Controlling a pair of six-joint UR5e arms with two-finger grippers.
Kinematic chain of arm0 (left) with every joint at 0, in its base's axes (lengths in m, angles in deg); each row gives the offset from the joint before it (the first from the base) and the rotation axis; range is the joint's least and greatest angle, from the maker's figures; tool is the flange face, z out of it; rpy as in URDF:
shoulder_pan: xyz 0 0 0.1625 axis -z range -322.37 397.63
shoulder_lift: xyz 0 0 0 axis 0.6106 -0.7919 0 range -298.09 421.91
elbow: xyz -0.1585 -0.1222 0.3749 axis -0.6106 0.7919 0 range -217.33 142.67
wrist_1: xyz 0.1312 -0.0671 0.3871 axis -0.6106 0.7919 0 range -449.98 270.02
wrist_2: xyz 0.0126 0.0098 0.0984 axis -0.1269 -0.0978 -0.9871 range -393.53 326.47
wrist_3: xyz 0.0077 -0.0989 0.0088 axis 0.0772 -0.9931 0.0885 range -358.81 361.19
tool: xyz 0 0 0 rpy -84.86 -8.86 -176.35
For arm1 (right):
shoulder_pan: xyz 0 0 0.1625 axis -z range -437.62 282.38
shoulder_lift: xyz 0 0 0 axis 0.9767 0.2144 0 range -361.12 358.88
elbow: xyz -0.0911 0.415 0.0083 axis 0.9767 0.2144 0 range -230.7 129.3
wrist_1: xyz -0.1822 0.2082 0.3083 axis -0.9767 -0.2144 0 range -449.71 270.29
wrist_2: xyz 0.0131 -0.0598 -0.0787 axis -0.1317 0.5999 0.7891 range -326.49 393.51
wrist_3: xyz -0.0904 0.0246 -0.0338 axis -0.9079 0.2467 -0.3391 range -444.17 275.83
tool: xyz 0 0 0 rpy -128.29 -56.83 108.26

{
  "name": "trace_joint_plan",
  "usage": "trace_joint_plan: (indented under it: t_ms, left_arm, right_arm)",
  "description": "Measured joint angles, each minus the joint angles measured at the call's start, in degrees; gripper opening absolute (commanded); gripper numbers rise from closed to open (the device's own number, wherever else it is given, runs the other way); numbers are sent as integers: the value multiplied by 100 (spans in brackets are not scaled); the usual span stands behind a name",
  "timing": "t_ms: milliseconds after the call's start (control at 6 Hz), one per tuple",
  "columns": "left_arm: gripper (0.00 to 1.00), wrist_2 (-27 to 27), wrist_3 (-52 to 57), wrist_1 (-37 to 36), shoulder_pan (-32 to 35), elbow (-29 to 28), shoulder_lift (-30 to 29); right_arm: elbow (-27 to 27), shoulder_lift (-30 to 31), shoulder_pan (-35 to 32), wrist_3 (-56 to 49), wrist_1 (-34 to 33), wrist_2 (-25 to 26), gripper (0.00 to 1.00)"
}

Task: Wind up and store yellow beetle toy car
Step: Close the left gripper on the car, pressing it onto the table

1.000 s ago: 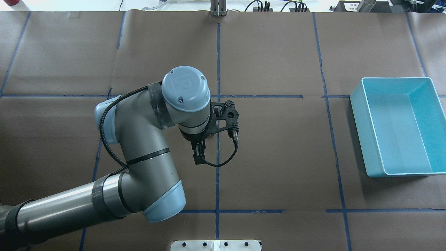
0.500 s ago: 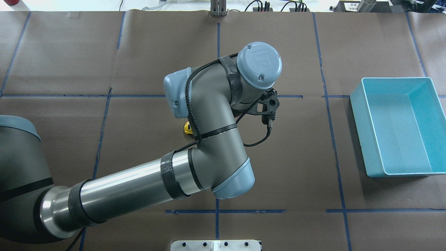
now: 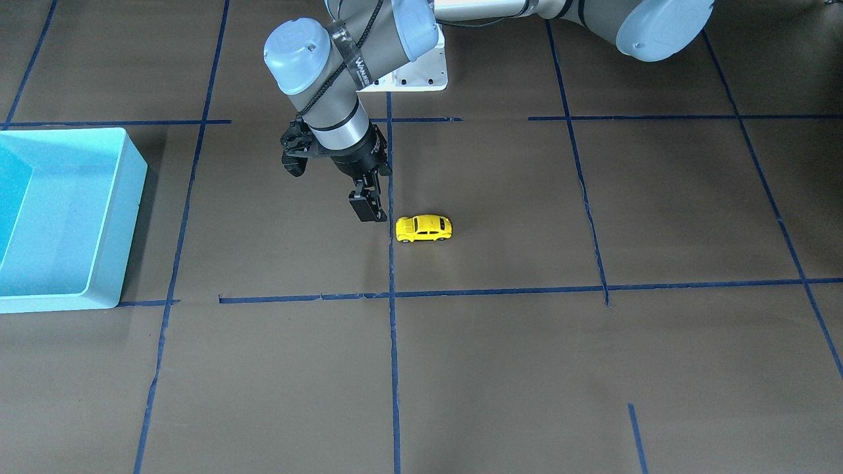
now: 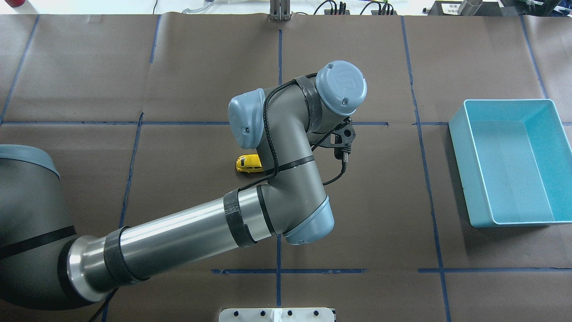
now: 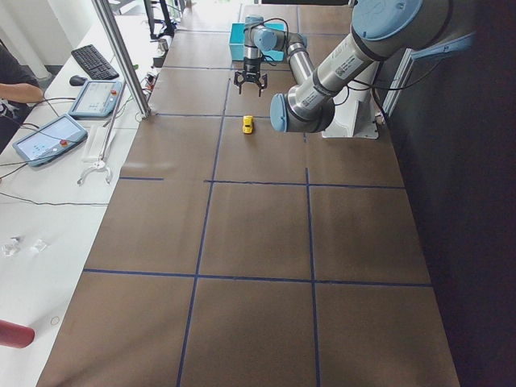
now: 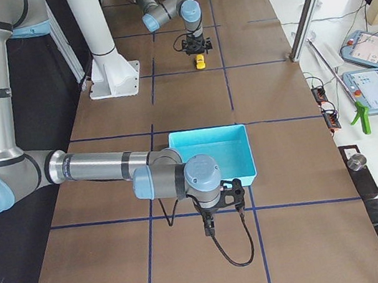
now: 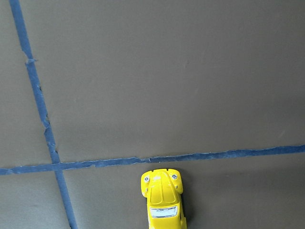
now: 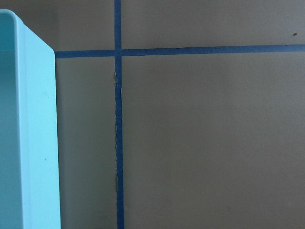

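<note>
The yellow beetle toy car (image 3: 424,228) stands on its wheels on the brown table, free of any gripper. It also shows in the overhead view (image 4: 248,163) beside my left forearm, and at the bottom edge of the left wrist view (image 7: 163,202). My left gripper (image 3: 367,209) hangs well above the table, a short way from the car on the bin's side, open and empty. The light blue bin (image 4: 509,161) is empty at the table's right end. My right gripper (image 6: 208,227) hovers by the bin's near corner. I cannot tell whether it is open.
Blue tape lines (image 4: 279,134) grid the brown paper. The robot's white base plate (image 4: 277,314) sits at the near edge. The bin's wall (image 8: 28,143) fills the left of the right wrist view. Tablets and cables lie on the side bench (image 5: 56,133).
My left arm has swung right, toward the bin, and stretched out. The car, hidden under the wrist a second ago, now shows on the table beside the forearm.
</note>
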Motion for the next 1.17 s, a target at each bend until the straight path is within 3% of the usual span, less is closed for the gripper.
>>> trace_joint_plan:
  t_ms: [500,1167]
  left_arm:
    - [100,14,-181,471,-75,-66,493]
    - [100,-13,-148,1024,-96,-376,548]
  right_arm:
    - [6,2,0,0,0,0,100]
    - [9,4,4,0,1,0,100]
